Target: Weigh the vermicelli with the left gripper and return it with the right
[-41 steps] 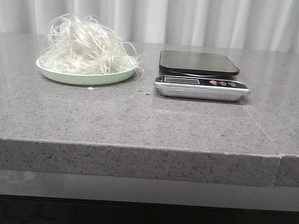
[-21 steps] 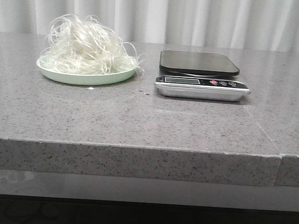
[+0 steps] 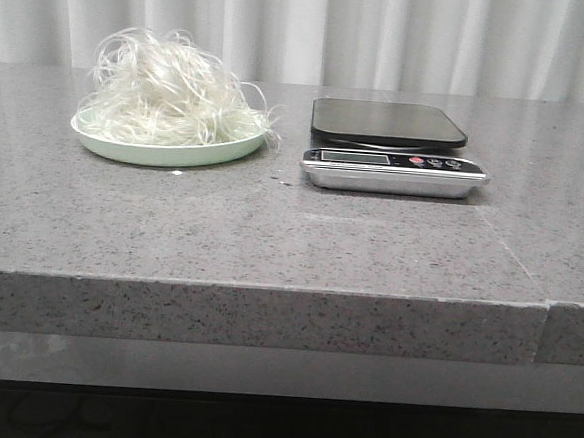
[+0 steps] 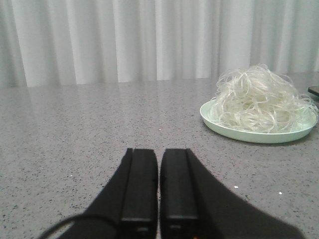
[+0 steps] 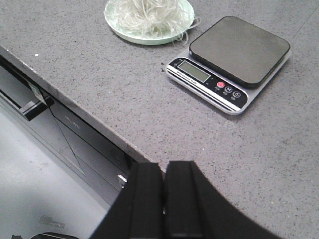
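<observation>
Front view shows you the grey speckled stone table, with the silver-and-black kitchen scale beside the pale green round plate, where the fluffy off-white vermicelli sits. Your left gripper and right gripper are both clenched, holding nothing.

Vermicelli: far part cut off by the right wrist picture's edge, plate likewise. Scale: only a dark corner shows at the left wrist picture's edge. Scale display: reading too small to tell. Desk: both ends cut off in the front view.
</observation>
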### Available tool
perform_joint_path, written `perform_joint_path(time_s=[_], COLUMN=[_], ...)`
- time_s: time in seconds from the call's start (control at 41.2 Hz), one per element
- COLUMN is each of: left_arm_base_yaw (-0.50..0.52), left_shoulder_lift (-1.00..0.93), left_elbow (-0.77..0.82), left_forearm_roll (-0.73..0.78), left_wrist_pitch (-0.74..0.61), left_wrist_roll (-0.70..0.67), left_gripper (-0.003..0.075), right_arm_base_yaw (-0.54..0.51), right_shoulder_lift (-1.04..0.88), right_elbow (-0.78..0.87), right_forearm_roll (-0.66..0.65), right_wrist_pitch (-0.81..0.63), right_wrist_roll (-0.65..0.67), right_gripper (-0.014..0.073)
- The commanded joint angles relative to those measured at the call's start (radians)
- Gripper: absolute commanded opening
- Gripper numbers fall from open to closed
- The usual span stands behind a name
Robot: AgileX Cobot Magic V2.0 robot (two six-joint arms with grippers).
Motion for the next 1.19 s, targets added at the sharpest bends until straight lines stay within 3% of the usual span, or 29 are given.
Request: perform_joint_path(time_s=[0.0,0.316,0.437,0.655,0.85,1.165], left_arm_base_yaw=[0.004,0.004,0.004,0.004,0.004,0.004], left_shoulder_lift=[-0.022,-0.022,-0.022,-0.02,-0.02,-0.02], left_elbow=[0.005,0.005,0.005,0.005,0.005,0.005], left_forearm_roll=[-0.01,-0.01,-0.01,-0.01,-0.01,-0.01], left_wrist_pitch=[-0.084,-0.084,-0.084,-0.084,-0.084,-0.084], left_wrist_roll=[-0.011,-0.011,-0.011,-0.011,-0.011,-0.011], left_gripper=[0.0141,0.0141,0.0141,0.0141,0.0141,0.0141], right_arm_base_yaw=[-0.005,-0.001,-0.085,-0.358,-0.526,-0.556], right_shoulder_lift=[0.004,-0.006,-0.061,-0.245,-0.406,-0.543], right_elbow=[-0.025,-0.019,0.023,0.242,0.49,0.769], right_forearm_roll=[-0.006,-0.006,-0.009,-0.016,-0.01,0.003], right_wrist_pitch=[-0.058,-0.06,-0.085,-0.368,-0.594,-0.834], right_wrist_roll=[0.001,0.001,-0.003,-0.003,-0.003,-0.003], right_gripper=[0.0145,0.0145,0.0145,0.0145,0.0145,0.0145])
